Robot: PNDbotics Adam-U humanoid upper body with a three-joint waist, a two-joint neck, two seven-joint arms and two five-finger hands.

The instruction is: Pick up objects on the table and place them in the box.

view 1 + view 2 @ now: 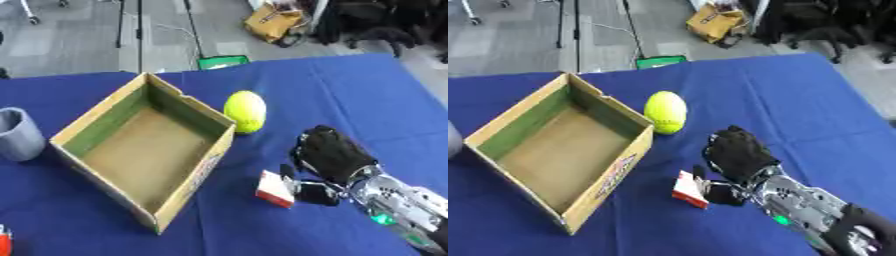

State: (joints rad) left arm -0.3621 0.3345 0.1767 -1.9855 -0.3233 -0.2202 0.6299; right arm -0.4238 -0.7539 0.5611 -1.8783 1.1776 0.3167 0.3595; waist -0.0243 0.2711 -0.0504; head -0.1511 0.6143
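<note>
- Reaching in from five o'clock, the robot's right hand [737,155] is hovering over the blue table [350,95], its black back facing the camera.
- Its fingers are curling downward, and the thumb seems to be touching a small red and white box [275,188]; whether it is really pinching the box I cannot tell.
- At nine o'clock from that small box, the open cardboard box [144,150] is sitting empty, its near wall just beside it.
- At ten o'clock from the hand, a yellow-green ball [246,111] is resting against the cardboard box's far right corner.
- Doing this step well likely means closing on the small box's two long faces, lifting straight up, then carrying it over the near wall toward nine o'clock without clipping the rim.
- Only the left eye view is showing the whole of a grey cup [17,134] at nine o'clock and a red scrap [3,242] at seven o'clock.
- Only the right eye view is showing more of the silver forearm, toward five o'clock.
- No left hand is showing.
</note>
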